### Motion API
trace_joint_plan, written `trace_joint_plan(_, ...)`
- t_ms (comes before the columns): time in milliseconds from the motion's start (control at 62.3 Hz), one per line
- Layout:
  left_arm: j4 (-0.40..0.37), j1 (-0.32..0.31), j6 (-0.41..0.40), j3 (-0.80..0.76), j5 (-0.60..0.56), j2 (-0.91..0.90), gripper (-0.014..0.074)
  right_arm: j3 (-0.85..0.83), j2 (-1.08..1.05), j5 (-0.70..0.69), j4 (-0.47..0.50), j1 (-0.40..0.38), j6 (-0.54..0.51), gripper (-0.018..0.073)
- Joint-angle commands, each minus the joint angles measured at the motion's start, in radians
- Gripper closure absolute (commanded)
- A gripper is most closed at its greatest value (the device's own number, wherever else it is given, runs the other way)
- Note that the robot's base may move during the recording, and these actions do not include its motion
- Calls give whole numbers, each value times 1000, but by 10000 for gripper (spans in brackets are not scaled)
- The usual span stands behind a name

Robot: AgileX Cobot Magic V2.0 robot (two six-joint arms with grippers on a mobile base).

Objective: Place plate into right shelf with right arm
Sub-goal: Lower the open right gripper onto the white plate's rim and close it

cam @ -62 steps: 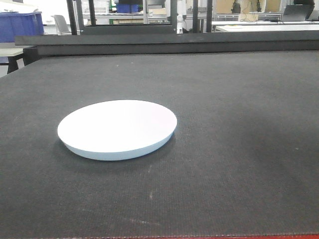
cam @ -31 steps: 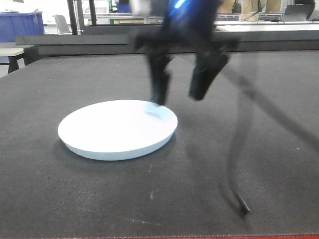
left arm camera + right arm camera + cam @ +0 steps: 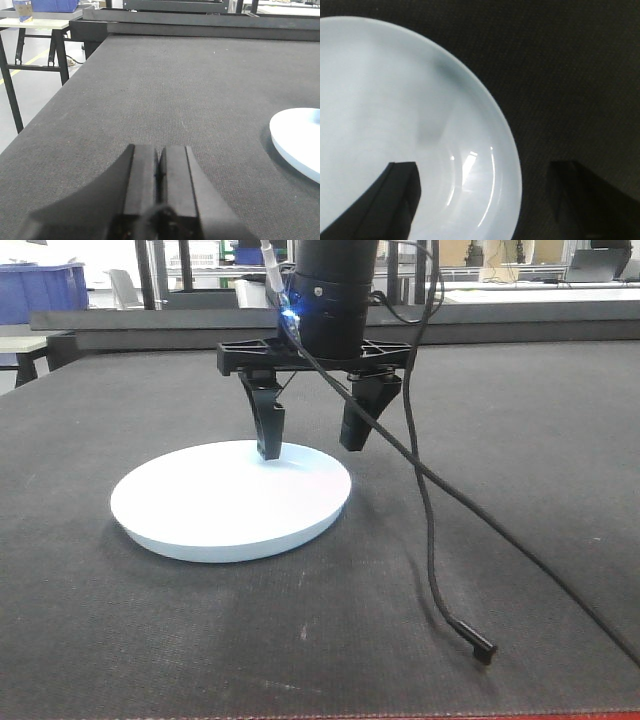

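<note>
The white plate (image 3: 230,502) lies flat on the dark mat, left of centre. My right arm (image 3: 335,290) stands upright over the plate's far right rim. The right gripper (image 3: 312,446) is open: one finger (image 3: 268,430) reaches down inside the plate's rim and the other (image 3: 358,420) hangs outside it. In the right wrist view the plate (image 3: 395,100) fills the left side, and the rim passes between the spread fingers of the right gripper (image 3: 485,197). The left gripper (image 3: 160,150) is shut with nothing in it, low over the mat, with the plate (image 3: 300,140) at its right. The right shelf is out of view.
A black cable hangs from the right arm, and its end (image 3: 482,650) rests on the mat at the front right. A raised black ledge (image 3: 320,325) runs along the table's back. Blue bins (image 3: 40,290) stand far back left. The mat's left edge (image 3: 55,105) drops to the floor.
The right arm has come into view from above and settled over the plate's far right rim, its fingers open. The plate has shifted slightly to the left.
</note>
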Motion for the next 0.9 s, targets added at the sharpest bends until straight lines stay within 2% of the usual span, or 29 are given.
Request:
trace_joint_plan(0, -6, 3, -3, 10, -86, -6, 643, -35, -70, 109, -5, -2, 3, -52)
trace_joint_plan(417, -6, 3, -3, 10, -86, -6, 643, -35, -69, 109, -10, -23, 2, -48)
trace_joint_plan(465, -6, 3, -3, 10, -86, -6, 643, -35, -69, 109, -10, -23, 1, -21)
trace_joint_plan(658, -6, 3, -3, 10, -86, -6, 643, -35, -64, 109, -10, -23, -1, 183)
trace_joint_plan(883, -6, 3, -3, 10, -86, -6, 643, -35, -63, 109, -10, -23, -3, 200)
